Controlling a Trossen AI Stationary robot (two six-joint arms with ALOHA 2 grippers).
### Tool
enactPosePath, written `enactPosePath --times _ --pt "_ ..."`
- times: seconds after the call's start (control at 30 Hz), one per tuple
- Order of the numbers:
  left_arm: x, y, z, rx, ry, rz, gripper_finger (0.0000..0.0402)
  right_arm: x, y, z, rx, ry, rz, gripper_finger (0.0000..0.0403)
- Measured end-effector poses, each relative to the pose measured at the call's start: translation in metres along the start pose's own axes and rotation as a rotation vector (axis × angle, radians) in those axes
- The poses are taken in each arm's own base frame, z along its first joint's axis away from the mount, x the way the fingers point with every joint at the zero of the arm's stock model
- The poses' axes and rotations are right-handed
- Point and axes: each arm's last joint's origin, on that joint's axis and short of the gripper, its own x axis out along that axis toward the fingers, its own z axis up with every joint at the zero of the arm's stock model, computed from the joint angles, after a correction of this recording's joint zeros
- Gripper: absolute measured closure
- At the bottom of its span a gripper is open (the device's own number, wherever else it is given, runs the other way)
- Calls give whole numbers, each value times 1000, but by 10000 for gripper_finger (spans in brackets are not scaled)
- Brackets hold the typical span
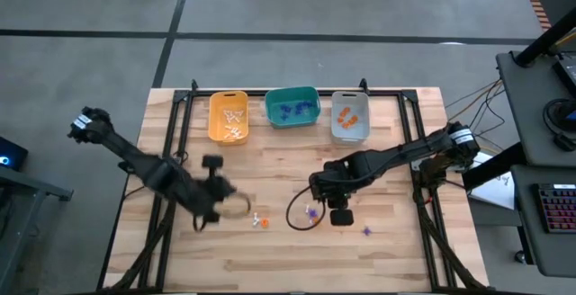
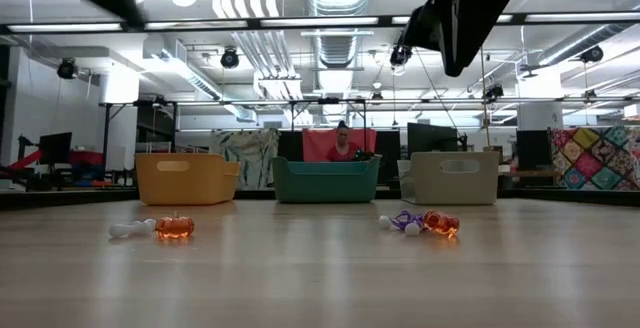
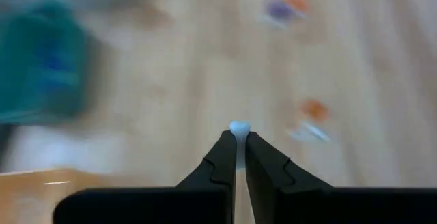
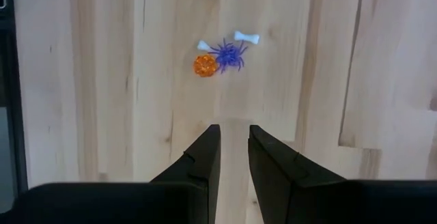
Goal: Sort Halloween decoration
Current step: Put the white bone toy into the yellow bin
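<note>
Your wooden worktop (image 1: 396,250) carries three bins along its far edge: yellow (image 1: 229,116), teal (image 1: 292,107) and grey (image 1: 350,116). Tiny trinkets lie loose nearer the front: an orange-and-white pair (image 1: 260,220), a purple-orange cluster (image 1: 312,212), a lone purple one (image 1: 367,231).

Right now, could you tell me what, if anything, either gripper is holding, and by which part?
The left gripper pinches a small white trinket at its fingertips, one end poking out; which part cannot be told. The right gripper holds nothing.

Pale wooden table (image 1: 396,250), seemingly matt
</note>
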Motion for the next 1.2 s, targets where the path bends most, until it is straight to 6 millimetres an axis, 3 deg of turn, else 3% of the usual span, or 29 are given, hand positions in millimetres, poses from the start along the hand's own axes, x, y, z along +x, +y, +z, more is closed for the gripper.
enactPosePath --times 0.13,0.33,0.5,0.73,0.93,1.2 --pt "-8 42 8 -110 -73 201 401 0 3 3 -28 -30 8 337" --pt "-5 110 5 -295 -17 426 401 0 4 6 -50 -66 15 337" --pt "6 165 -7 -460 74 464 402 0 4 6 -50 -67 14 337" --pt "33 232 -39 -645 247 448 402 0 4 7 -50 -74 8 337" --pt "61 262 -65 -699 416 446 402 0 3 7 -50 -79 -15 337" --pt "95 269 -79 -694 554 392 401 0 3 7 -49 -79 -15 337"
